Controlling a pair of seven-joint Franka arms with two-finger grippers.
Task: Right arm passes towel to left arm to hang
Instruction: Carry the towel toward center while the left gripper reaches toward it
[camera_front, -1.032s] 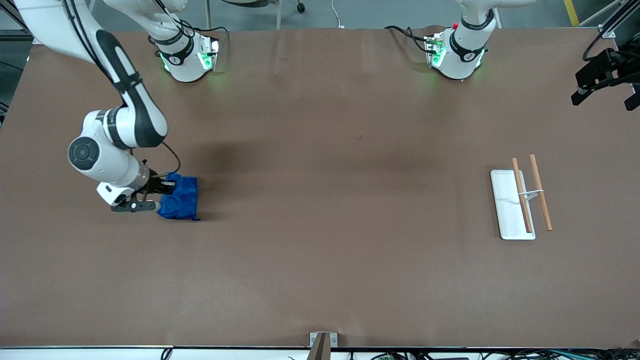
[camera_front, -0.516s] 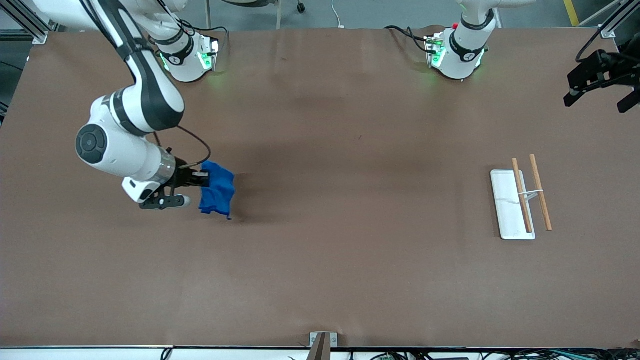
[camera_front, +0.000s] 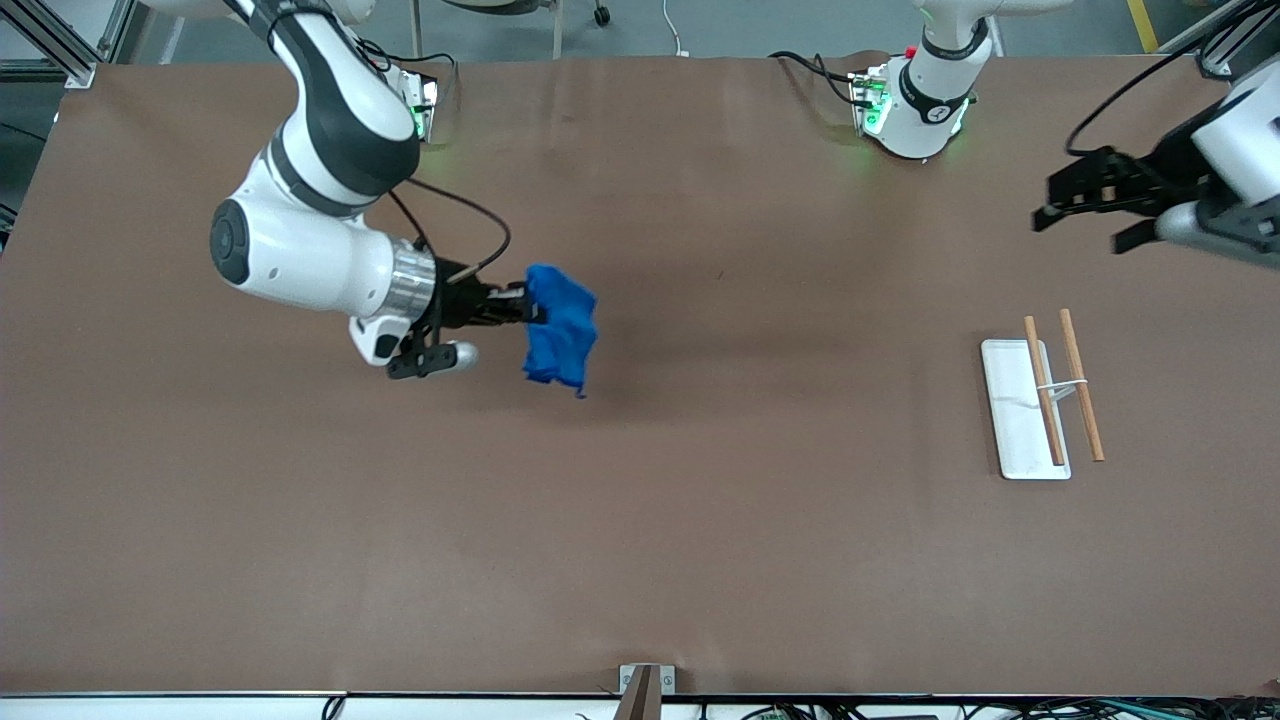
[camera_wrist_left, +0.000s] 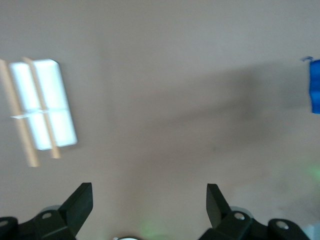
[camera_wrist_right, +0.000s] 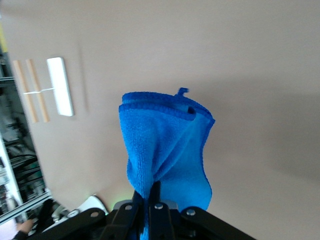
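Front view high, faces robots; wrist views look down; all share rack (camera_front: 1040, 405).

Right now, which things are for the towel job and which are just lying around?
For the job:
- towel, pinched in the right hand, up over the table
- left hand, open, in the air
- rack with two wooden rods

Just lying around:
- nothing else on the table

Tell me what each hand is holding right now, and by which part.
The right hand is shut on the towel, pinching a bunched edge away from the loop corner; the towel hangs above the table. The left hand is open and holds nothing.
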